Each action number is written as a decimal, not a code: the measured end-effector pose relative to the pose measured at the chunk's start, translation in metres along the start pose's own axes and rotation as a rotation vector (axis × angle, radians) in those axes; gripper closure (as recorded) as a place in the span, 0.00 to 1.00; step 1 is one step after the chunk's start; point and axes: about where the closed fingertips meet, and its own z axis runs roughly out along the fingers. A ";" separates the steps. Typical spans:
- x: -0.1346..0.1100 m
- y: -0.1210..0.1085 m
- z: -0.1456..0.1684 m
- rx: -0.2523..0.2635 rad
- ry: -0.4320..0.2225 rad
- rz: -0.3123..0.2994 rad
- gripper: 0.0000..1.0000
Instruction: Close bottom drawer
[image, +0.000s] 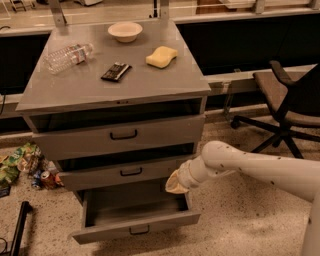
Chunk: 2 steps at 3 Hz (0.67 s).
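Hovering tool (176, 183) over open bottom drawer (136, 228)

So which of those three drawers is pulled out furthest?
The bottom drawer, its inside exposed; the middle drawer and top drawer are barely out. The gripper sits by the middle drawer's right end.

My gripper (176, 183), cream-tan on my white, dark-flecked arm (260, 167), hangs by the right side of the grey cabinet (165, 87), just above the bottom drawer (107, 231), which is grey with a black pull handle. On the cabinet's top are a cream bowl (125, 31), a yellow sponge (161, 56), a clear bottle (67, 56) and a black bar (116, 71). The floor (250, 227) is speckled beige. The chair (290, 100) is black with a brown seat. Green wrappers (12, 161) lie at the left.
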 end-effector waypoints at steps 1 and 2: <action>0.022 0.007 0.044 0.001 -0.034 0.049 1.00; 0.045 0.014 0.099 0.019 -0.080 0.039 1.00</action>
